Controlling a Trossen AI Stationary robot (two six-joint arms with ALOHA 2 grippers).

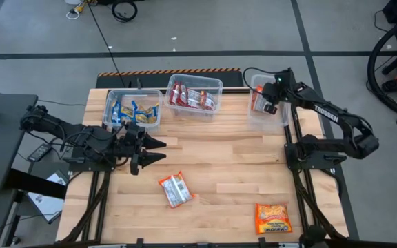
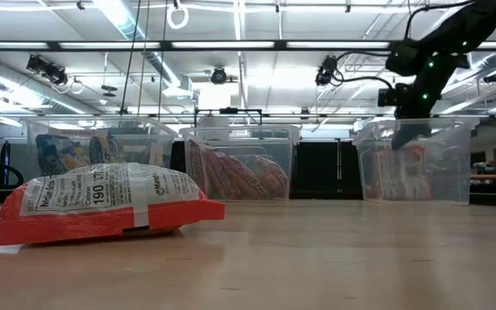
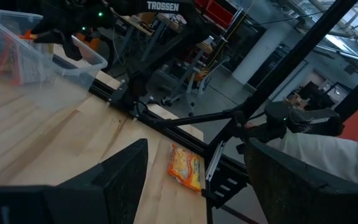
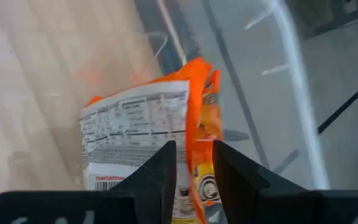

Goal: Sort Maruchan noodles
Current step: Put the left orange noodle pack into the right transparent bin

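Right claw (image 4: 191,180) opening above orange packet (image 4: 160,124) in tub (image 1: 267,103) at far right corner — light, crinkly, slippery; grip by edge seam. Left claw (image 1: 158,150) apart, near left edge.

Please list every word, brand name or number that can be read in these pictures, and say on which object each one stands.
"TROSSEN": on the right arm, seen from above and in the left wrist view.
"190": on the white back of the red packet lying on the table, low view; the smaller print around it is too blurred to read.
Print and barcode on the orange packet in the tub below the right gripper: too blurred to read.
Packets in the tubs: too small.
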